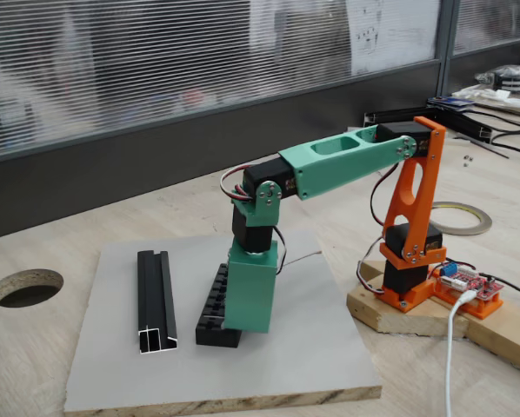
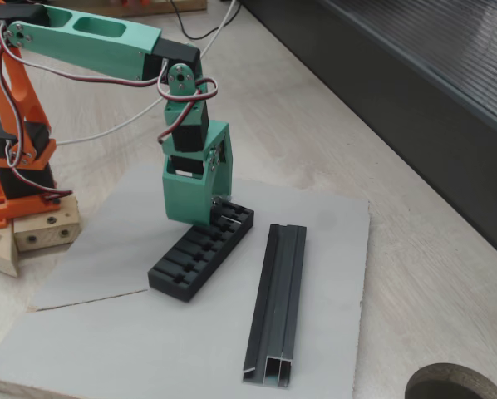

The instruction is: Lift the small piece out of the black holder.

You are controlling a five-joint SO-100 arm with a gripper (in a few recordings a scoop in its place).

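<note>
Black holder (image 2: 200, 252), flat, cross-slotted, under green hand (image 2: 216, 218); hand's grip state unclear.

green gripper (image 2: 205, 199) planted on the far end of the black holder (image 2: 200, 254), channel rail (image 2: 278, 303) alongside.

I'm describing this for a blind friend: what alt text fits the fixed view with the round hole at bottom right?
A green and orange robot arm lowers its green gripper onto a slotted black holder lying on a grey board. A longer black rail lies beside it.
</note>
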